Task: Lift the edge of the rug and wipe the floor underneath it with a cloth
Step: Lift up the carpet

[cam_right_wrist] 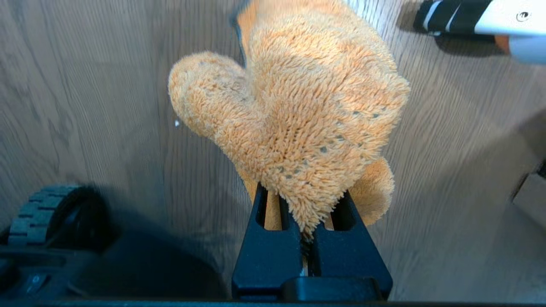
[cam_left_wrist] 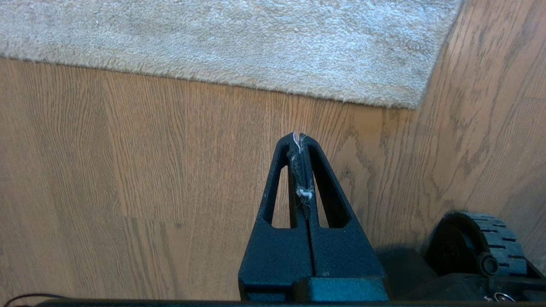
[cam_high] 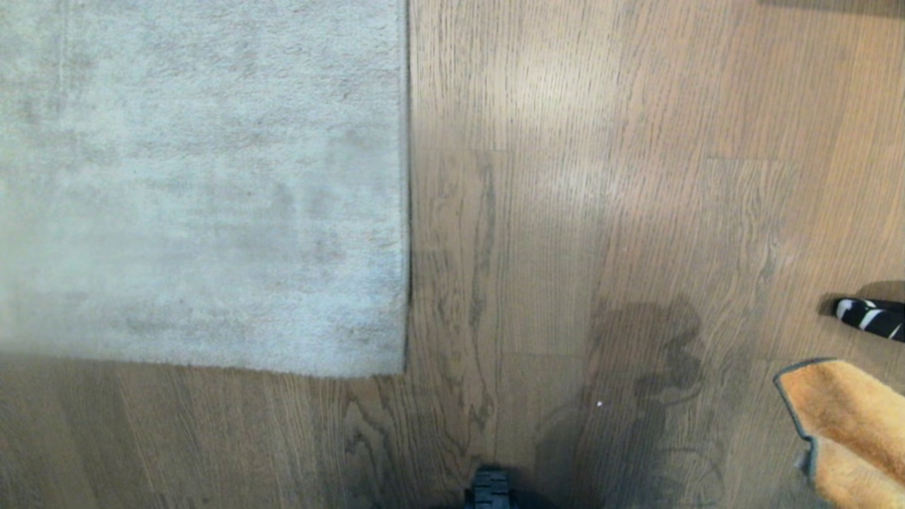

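Observation:
The light grey-beige rug [cam_high: 198, 184] lies flat at the upper left of the head view. Its rug edge [cam_high: 409, 212] runs straight along the brown wood-grain floor [cam_high: 601, 212]. My left gripper [cam_left_wrist: 300, 137] is shut and empty, with bits of lint between its fingers, and hovers over bare floor [cam_left_wrist: 128, 170] a short way from the rug edge [cam_left_wrist: 213, 84]. My right gripper [cam_right_wrist: 305, 200] is shut on the fluffy orange cloth [cam_right_wrist: 298, 98], which hides its fingertips. The cloth [cam_high: 848, 431] hangs at the lower right of the head view, far from the rug.
A black-and-white striped object [cam_high: 870, 318] lies on the floor at the right edge, just beyond the cloth. It also shows in the right wrist view as the striped object [cam_right_wrist: 456, 17]. The base's black wheel [cam_high: 491, 488] sits at the bottom centre.

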